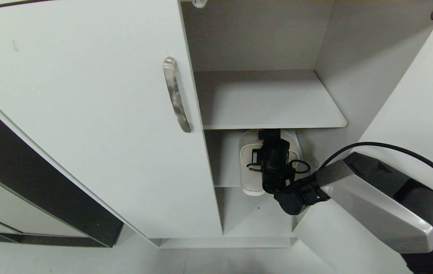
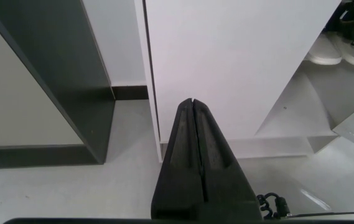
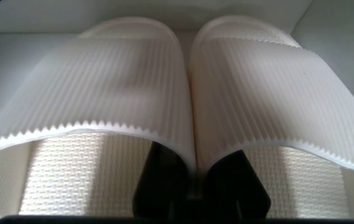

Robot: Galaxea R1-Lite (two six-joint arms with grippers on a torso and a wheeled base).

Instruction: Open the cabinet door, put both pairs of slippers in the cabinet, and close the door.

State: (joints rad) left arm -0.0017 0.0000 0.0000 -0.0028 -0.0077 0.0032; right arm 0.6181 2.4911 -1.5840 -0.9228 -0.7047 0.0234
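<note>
A pair of white ribbed slippers (image 3: 121, 81) lies side by side in the cabinet's lower compartment, under the middle shelf (image 1: 265, 99). My right gripper (image 3: 195, 171) has one finger inside each slipper and is shut on their two touching inner sides. In the head view the slippers (image 1: 248, 167) show beside the black right gripper (image 1: 268, 134), with their heels just past the lower shelf's front edge. My left gripper (image 2: 192, 102) is shut and empty, low in front of the closed left door (image 2: 226, 56). The slippers (image 2: 332, 53) also appear at the edge of the left wrist view.
The cabinet's right door (image 1: 410, 114) stands open beside my right arm. The left door (image 1: 87, 95) is closed and has a metal handle (image 1: 176, 99). A dark panel (image 1: 30, 179) stands to the left. The middle shelf is bare, and pale floor (image 1: 220, 262) lies in front.
</note>
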